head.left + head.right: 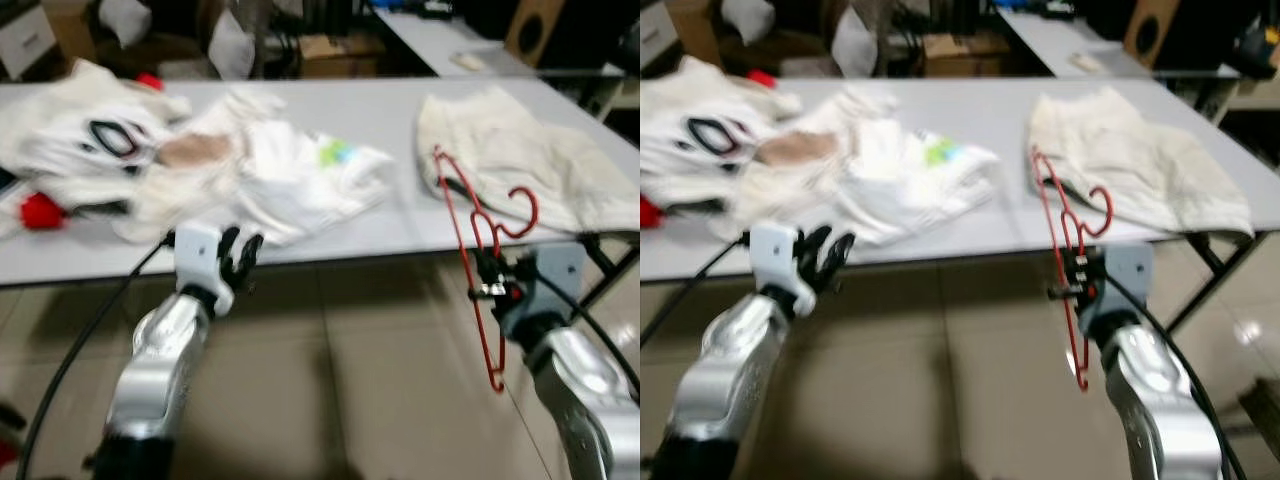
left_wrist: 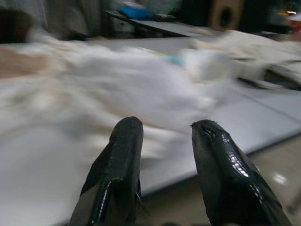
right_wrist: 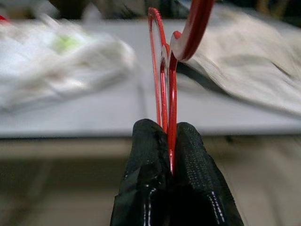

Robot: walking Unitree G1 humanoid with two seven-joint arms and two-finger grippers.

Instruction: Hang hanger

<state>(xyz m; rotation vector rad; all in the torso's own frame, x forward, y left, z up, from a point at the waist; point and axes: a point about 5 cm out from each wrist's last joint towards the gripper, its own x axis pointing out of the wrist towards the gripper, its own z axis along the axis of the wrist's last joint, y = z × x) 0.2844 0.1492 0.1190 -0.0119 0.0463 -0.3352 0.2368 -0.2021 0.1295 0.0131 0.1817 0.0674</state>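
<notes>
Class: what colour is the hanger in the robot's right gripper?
Red. The hanger shows best in the right wrist view, pinched by the right gripper.

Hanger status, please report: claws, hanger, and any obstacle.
Right claw shut on red hanger, held at table edge. Left claw open, holding nothing. Clothes pile and cream garment on table.
</notes>
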